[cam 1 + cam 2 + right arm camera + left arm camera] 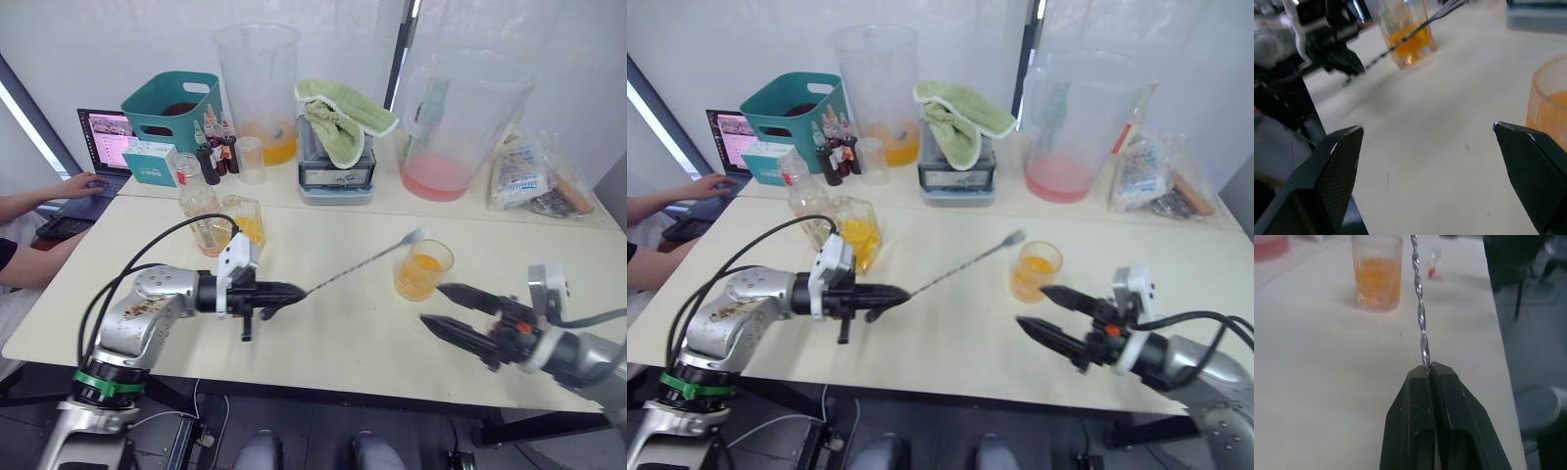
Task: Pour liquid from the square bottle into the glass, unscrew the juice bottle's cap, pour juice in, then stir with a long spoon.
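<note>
The right end effector, fingers spread wide, hovers near the tabletop edge, the glass just beyond it. The left end effector is clamped on the long spoon (its fork end raised toward the glass). Farther left stands the juice bottle.

A lab-like test room: a plain cream table against white walls carries big clear plastic measuring jugs, small dark dropper bottles and a teal plastic basket, while a person's hand works an open laptop.
</note>
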### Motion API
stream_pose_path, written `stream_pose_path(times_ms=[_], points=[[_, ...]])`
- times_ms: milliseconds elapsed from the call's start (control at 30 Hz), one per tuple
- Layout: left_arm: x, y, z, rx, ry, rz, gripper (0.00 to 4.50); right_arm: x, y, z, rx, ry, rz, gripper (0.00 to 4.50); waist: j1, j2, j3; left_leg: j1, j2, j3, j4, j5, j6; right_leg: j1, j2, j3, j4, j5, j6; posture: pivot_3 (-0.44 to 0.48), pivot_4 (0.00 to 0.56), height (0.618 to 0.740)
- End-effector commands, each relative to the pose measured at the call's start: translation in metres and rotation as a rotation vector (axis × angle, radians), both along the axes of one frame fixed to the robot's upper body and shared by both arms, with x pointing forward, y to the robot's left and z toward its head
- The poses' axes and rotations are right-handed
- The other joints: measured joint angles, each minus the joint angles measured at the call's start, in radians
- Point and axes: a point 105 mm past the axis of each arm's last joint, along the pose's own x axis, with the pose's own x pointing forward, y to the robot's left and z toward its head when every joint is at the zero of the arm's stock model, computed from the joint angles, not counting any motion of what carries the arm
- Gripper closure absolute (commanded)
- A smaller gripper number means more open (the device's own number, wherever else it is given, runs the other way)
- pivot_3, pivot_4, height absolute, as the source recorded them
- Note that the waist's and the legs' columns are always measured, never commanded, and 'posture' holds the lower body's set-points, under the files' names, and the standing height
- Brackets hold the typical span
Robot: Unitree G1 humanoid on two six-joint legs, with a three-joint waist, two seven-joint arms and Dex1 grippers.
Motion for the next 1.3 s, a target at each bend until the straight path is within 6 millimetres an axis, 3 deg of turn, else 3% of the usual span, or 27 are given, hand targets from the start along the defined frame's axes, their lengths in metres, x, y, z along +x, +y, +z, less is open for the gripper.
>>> stream_pose_path(times_ms=[33, 100, 167, 400, 633, 767, 1067, 1100, 1300], points=[[-0.006, -0.012, 0.02, -0.094, -0.027, 0.027, 4.47, 0.005, 0.035, 0.014, 0.132, 0.004, 0.003, 0.0, 0.0, 0.0, 0.0, 0.0, 0.0, 0.0, 0.0, 0.0, 0.0, 0.0, 0.0, 0.0, 0.0, 0.0, 0.0, 0.0, 0.15, 0.74], [-0.007, -0.018, 0.022, -0.125, -0.021, 0.044, 4.47, 0.003, 0.056, 0.02, 0.19, 0.008, 0.028, 0.0, -0.002, 0.0, 0.0, 0.001, -0.001, 0.0, 0.0, 0.0, 0.0, 0.0, 0.0, 0.0, 0.0, 0.0, 0.0, 0.0, 0.15, 0.74], [-0.009, -0.02, 0.021, -0.127, -0.014, 0.046, 4.47, 0.009, 0.062, 0.026, 0.249, 0.021, -0.002, 0.0, -0.002, 0.0, 0.0, 0.0, -0.002, 0.0, 0.0, 0.0, 0.0, -0.001, 0.0, 0.0, 0.001, 0.0, 0.0, 0.0, 0.15, 0.74], [-0.01, -0.022, 0.016, -0.107, -0.01, 0.042, 4.47, 0.026, 0.065, 0.036, 0.307, 0.035, -0.072, 0.0, 0.003, 0.0, 0.0, 0.0, -0.004, -0.001, 0.0, 0.0, 0.0, 0.0, -0.001, 0.0, 0.001, 0.0, 0.0, 0.0, 0.15, 0.74], [-0.006, -0.022, 0.015, -0.088, -0.03, 0.044, 4.47, 0.029, 0.062, 0.041, 0.331, 0.036, -0.076, 0.0, -0.001, 0.0, 0.0, 0.0, -0.003, -0.001, -0.001, 0.0, 0.0, -0.001, 0.0, 0.0, 0.001, 0.0, 0.0, 0.0, 0.15, 0.74], [-0.005, -0.023, 0.016, -0.087, -0.034, 0.043, 4.5, 0.031, 0.06, 0.042, 0.347, 0.038, -0.091, 1.07, -0.002, 0.0, 0.0, 0.0, -0.003, -0.001, -0.001, 0.0, 0.0, -0.001, 0.0, 0.0, 0.001, 0.0, 0.0, 0.0, 0.15, 0.74], [-0.006, -0.025, 0.016, -0.078, -0.038, 0.039, 4.5, 0.036, 0.049, 0.047, 0.428, 0.042, -0.14, 4.25, -0.002, 0.0, 0.0, 0.0, -0.003, -0.001, -0.001, 0.0, 0.0, -0.001, 0.0, 0.0, 0.0, 0.0, 0.0, 0.0, 0.15, 0.74], [-0.006, -0.025, 0.016, -0.077, -0.039, 0.038, 4.5, 0.036, 0.048, 0.047, 0.432, 0.042, -0.145, 4.46, -0.002, 0.0, 0.0, 0.0, -0.003, -0.001, -0.001, 0.0, 0.0, -0.001, 0.0, 0.0, 0.0, 0.0, 0.0, 0.0, 0.15, 0.74], [-0.006, -0.025, 0.017, -0.073, -0.053, 0.033, 4.5, 0.037, 0.047, 0.046, 0.425, 0.041, -0.15, 4.46, -0.003, 0.0, 0.0, 0.0, -0.003, -0.001, -0.002, 0.0, 0.0, -0.001, 0.0, 0.0, 0.0, 0.0, 0.0, 0.0, 0.15, 0.74]])
